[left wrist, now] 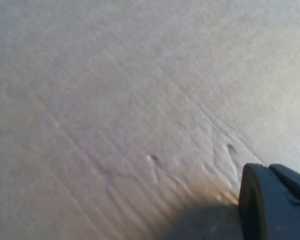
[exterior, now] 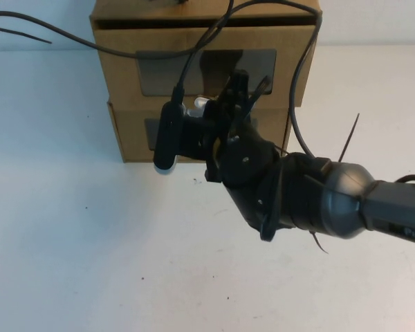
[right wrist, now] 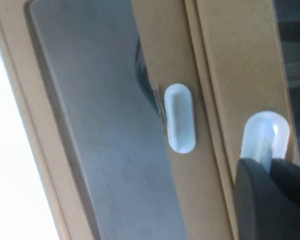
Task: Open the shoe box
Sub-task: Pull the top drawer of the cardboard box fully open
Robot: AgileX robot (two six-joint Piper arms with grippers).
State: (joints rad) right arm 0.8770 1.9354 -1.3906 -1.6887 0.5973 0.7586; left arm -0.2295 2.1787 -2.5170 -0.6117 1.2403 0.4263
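Right end effector clenched on the white handle of the shoe box at the table's far edge; left end effector close over a pale surface, state we cannot tell

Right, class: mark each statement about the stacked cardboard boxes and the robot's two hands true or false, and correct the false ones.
1. A brown cardboard box sits on top of a second brown cardboard box on the white table. True.
2. The right hand is wide open, well clear of the boxes. False: it is shut on a white oval plastic handle on the boxes' front.
3. Both box fronts carry a grey window. True.
4. The left hand touches the boxes in the high view. False: the left hand shows only in its own wrist view, over a pale creased surface.
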